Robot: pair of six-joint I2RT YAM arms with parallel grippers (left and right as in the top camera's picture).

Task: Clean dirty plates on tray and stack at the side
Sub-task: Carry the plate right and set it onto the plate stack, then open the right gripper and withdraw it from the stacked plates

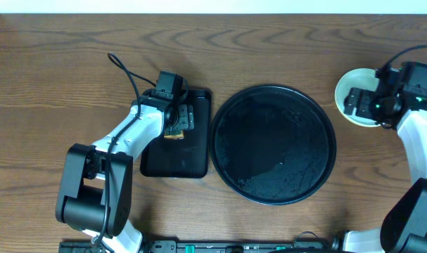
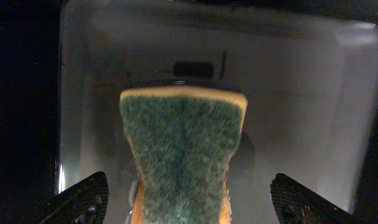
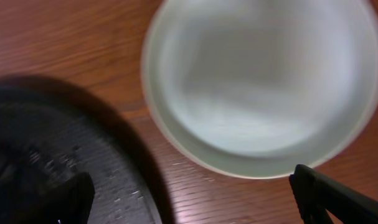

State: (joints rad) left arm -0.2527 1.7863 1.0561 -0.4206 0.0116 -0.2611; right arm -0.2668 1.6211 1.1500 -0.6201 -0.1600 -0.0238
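Note:
The plates [image 1: 354,77] sit stacked on the wood to the right of the round black tray [image 1: 273,144]. In the right wrist view the top plate [image 3: 257,81] is pale mint-white, with a yellowish rim under it. I cannot tell how many are in the stack. The round tray [image 3: 45,155] carries only wet streaks. My right gripper [image 1: 362,102] hovers over the stack, open and holding nothing [image 3: 189,199]. My left gripper [image 1: 175,112] is open over the small rectangular tray, its fingers [image 2: 189,202] apart from the sponge on both sides.
A yellow sponge with a green scouring face [image 2: 182,155] lies in the rectangular black tray [image 1: 171,158], left of the round tray; the sponge also shows in the overhead view [image 1: 174,135]. The tray floor [image 2: 294,93] is glossy. The left arm's cable [image 1: 125,74] loops over the table.

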